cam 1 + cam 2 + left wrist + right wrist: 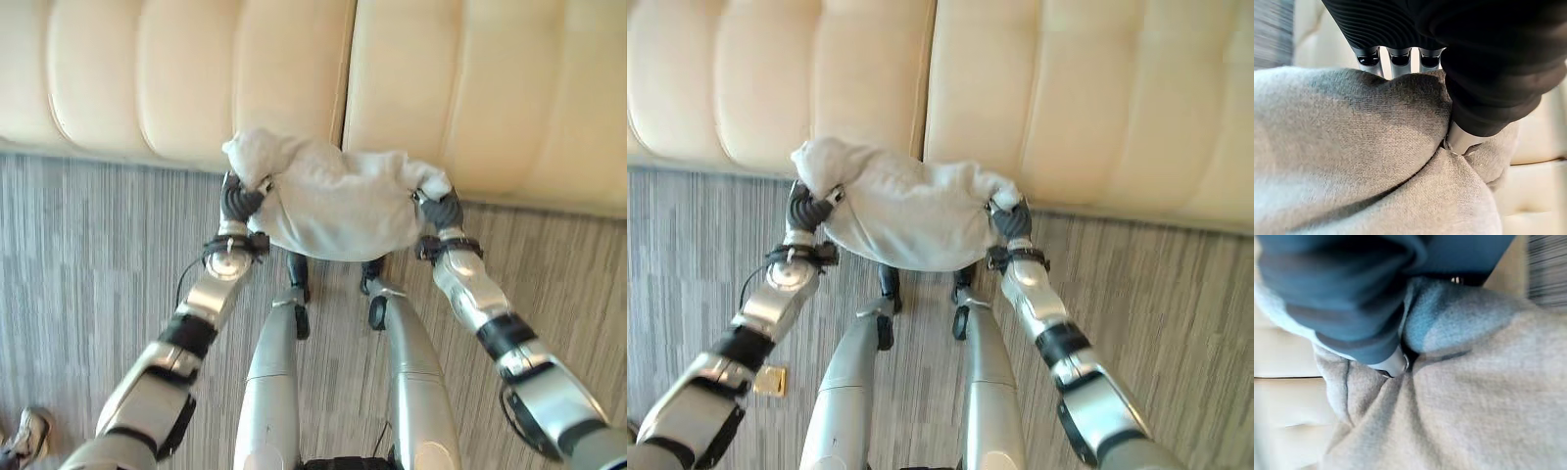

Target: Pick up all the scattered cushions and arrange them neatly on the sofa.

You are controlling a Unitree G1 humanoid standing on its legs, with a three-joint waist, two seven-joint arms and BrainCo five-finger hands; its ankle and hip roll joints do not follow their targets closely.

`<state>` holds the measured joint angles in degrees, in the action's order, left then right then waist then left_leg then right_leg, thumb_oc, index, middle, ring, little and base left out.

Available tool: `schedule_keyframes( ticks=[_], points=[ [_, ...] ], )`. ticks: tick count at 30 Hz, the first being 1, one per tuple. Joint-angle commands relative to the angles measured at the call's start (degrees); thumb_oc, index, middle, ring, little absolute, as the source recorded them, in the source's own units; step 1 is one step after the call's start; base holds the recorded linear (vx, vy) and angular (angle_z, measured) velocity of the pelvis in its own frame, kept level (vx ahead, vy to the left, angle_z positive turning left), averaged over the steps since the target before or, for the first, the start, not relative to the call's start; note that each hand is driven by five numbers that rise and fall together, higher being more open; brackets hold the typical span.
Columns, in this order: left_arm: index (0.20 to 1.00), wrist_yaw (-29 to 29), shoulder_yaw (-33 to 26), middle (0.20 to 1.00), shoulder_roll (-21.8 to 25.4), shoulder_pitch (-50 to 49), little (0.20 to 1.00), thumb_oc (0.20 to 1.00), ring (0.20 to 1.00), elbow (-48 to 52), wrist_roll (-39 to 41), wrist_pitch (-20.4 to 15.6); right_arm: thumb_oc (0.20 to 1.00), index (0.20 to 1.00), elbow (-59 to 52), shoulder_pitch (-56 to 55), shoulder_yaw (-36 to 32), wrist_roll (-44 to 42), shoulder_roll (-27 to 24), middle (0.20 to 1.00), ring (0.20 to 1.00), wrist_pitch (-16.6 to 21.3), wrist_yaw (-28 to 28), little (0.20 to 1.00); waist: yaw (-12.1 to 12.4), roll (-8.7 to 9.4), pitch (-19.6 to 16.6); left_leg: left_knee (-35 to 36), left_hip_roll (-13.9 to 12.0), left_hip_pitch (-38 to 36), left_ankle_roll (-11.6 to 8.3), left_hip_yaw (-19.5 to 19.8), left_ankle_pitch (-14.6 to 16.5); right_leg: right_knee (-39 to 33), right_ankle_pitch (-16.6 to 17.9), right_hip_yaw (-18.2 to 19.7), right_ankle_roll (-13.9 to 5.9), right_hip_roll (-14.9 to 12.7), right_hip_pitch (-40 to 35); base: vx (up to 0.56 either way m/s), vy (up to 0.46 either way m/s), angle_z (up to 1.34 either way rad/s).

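A cream, padded leather sofa (pixel 470 88) runs across the far side, its seam just right of centre, and grey striped carpet (pixel 88 255) covers the floor in front of it. Up off the carpet and near the sofa's front edge hangs a pale grey, soft fabric cushion (pixel 333 206), stretched between both hands. The left hand (pixel 238 201) has the cushion's left corner, fingers (pixel 1371 61) tucked in behind it and thumb pressed into the cloth, so it's clamped on. The right hand (pixel 443 209) grips the right corner, thumb pinching a fold of fabric. On the near left carpet lies a small, square, gold-coloured object (pixel 771 381).
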<state>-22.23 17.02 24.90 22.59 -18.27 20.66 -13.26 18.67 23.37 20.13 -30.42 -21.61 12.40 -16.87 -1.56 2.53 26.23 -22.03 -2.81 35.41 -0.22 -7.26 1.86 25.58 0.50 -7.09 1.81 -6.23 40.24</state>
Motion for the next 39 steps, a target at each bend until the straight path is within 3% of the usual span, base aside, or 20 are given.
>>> schedule_keyframes(
  ticks=[1, 3, 4, 5, 12, 18, 23, 24, 27, 31, 35, 38, 39],
  points=[
    [0.200, 7.1, 1.9, 0.200, -2.2, -4.4, 0.200, 0.200, 0.200, 10.6, -3.7, -5.7, 0.200, 0.200, -12.5, -3.2, 1.6, 4.6, 3.4, 0.200, 0.200, 4.4, 10.1, 0.200, -1.5, -0.24, -7.3, 8.5, 0.2, -8.5, -2.08, 0.0, 0.0, -5.9, -3.8, 2.1, -7.47, -0.7, -10.8, 0.31, 0.043, -0.10],
    [0.200, 8.1, 1.4, 0.200, -1.6, -6.9, 0.200, 0.200, 0.200, 12.1, -3.7, -5.5, 0.200, 0.200, -14.7, -5.8, 1.1, 5.2, 2.5, 0.200, 0.200, 4.3, 10.7, 0.200, -1.7, -0.28, -8.3, 10.2, 0.2, -11.3, -2.17, -0.1, -0.5, -8.0, -3.3, 2.2, -7.59, -0.6, -13.7, 0.28, 0.051, -0.13],
    [0.200, 10.5, -0.4, 0.200, -0.2, -13.6, 0.200, 0.200, 0.200, 16.0, -3.3, -5.2, 0.200, 0.200, -21.7, -12.2, -0.9, 6.7, -0.3, 0.200, 0.200, 3.9, 13.3, 0.200, -2.5, -0.15, -11.1, 13.7, 0.0, -18.6, -2.43, -0.7, -0.5, -12.4, -2.9, 2.2, -8.37, -0.3, -21.3, 0.32, 0.069, -0.24],
    [0.200, 11.0, -1.0, 0.200, 0.2, -15.4, 0.200, 0.200, 0.200, 17.6, -3.2, -5.0, 0.200, 0.200, -23.4, -13.3, -1.5, 7.3, -1.1, 0.200, 0.200, 3.9, 13.7, 0.200, -2.7, -0.20, -12.1, 14.6, 0.0, -20.7, -2.39, -1.1, -0.5, -13.5, -2.7, 2.2, -8.62, -0.2, -23.4, 0.39, 0.073, -0.22],
    [0.200, 11.4, -4.3, 0.200, 2.5, -21.7, 0.200, 0.200, 0.200, 22.2, -6.2, -3.4, 0.200, 0.200, -27.7, -16.6, -2.0, 8.3, -2.6, 0.200, 0.200, 2.6, 15.3, 0.200, -2.6, -0.10, -17.5, 17.7, 0.9, -29.4, -1.87, -2.5, 0.9, -18.8, -2.4, 3.3, -9.18, 0.2, -32.4, 0.18, 0.038, -0.11],
    [0.200, 10.9, -5.5, 0.200, 3.0, -23.1, 0.200, 0.200, 0.200, 23.6, -6.8, -2.7, 0.200, 0.200, -28.3, -16.2, -2.2, 7.6, -2.6, 0.200, 0.200, 2.2, 15.0, 0.200, -2.0, 0.19, -17.9, 15.5, 1.4, -30.8, -0.91, -3.5, 3.9, -19.3, -2.4, 5.2, -9.84, -0.3, -34.9, 0.12, 0.085, -0.13],
    [0.200, 11.7, -7.3, 0.200, 3.7, -25.8, 0.200, 0.200, 0.200, 25.0, -7.2, -1.9, 0.200, 0.200, -29.4, -17.0, -2.7, 7.3, -2.5, 0.200, 0.200, 2.1, 15.8, 0.200, -1.1, 0.72, -17.8, 13.3, 2.0, -30.6, 0.90, -4.6, 6.5, -16.5, -1.5, 7.1, -11.44, -0.9, -33.9, 0.09, 0.145, -0.27],
    [0.200, 12.4, -8.1, 0.200, 4.3, -26.6, 0.200, 0.200, 0.200, 25.4, -7.0, -1.6, 0.200, 0.200, -29.6, -17.4, -3.2, 7.4, -2.5, 0.200, 0.200, 1.7, 16.3, 0.200, -1.1, 0.52, -17.0, 13.2, 2.4, -30.9, 2.06, -4.4, 7.2, -10.0, 0.9, 7.6, -12.87, -1.0, -31.6, 0.10, 0.218, -0.21],
    [0.200, 12.9, -8.8, 0.200, 4.6, -27.4, 0.200, 0.200, 0.200, 24.8, -7.2, -1.2, 0.200, 0.200, -29.9, -17.9, -3.2, 7.4, -2.2, 0.200, 0.200, 1.7, 16.9, 0.200, -1.3, 0.13, -15.4, 12.8, 2.6, -32.0, 3.30, -4.5, 8.2, -1.9, 2.0, 7.7, -13.38, -0.5, -27.1, 0.11, 0.158, -0.30],
    [0.200, 13.7, -10.1, 0.200, 4.1, -29.2, 0.200, 0.200, 0.200, 25.0, -6.8, -1.5, 0.200, 0.200, -29.2, -19.1, -4.1, 6.5, -2.8, 0.200, 0.200, 1.1, 17.9, 0.200, -1.6, -0.19, -15.0, 14.9, 3.6, -36.0, 3.01, -4.9, 9.7, -7.1, 0.3, 2.7, -11.72, -1.1, -23.6, 0.24, 0.029, -0.04],
    [0.200, 15.4, -10.0, 0.200, 2.4, -29.9, 0.200, 0.200, 0.200, 24.3, -6.3, -1.2, 0.200, 0.200, -28.4, -21.3, -5.8, 6.0, -3.3, 0.200, 0.200, 0.7, 18.7, 0.200, -3.5, -0.84, -15.0, 17.4, 4.8, -42.4, 1.27, -3.0, 11.3, -20.8, 3.9, -2.4, -12.43, -0.6, -19.8, 0.34, -0.046, 0.03],
    [0.200, 15.5, -9.9, 0.200, 1.6, -29.6, 0.200, 0.200, 0.200, 23.5, -7.0, -1.1, 0.200, 0.200, -28.0, -22.0, -6.4, 6.6, -3.3, 0.200, 0.200, 0.6, 19.1, 0.200, -4.7, -1.25, -15.2, 17.6, 4.4, -45.5, 0.12, -2.1, 11.8, -22.9, 5.4, -2.9, -12.76, 0.0, -18.2, 0.42, -0.129, 0.21],
    [0.200, 17.0, -9.0, 0.200, 1.3, -29.4, 0.200, 0.200, 0.200, 23.7, -6.6, -1.2, 0.200, 0.200, -28.8, -24.1, -7.7, 6.1, -3.6, 0.200, 0.200, 0.5, 19.7, 0.200, -5.4, -1.31, -15.8, 16.5, 3.8, -46.8, -1.40, -0.7, 11.7, -23.6, 6.4, -1.6, -12.05, -0.1, -19.9, 0.51, -0.267, 0.57]
  ],
)
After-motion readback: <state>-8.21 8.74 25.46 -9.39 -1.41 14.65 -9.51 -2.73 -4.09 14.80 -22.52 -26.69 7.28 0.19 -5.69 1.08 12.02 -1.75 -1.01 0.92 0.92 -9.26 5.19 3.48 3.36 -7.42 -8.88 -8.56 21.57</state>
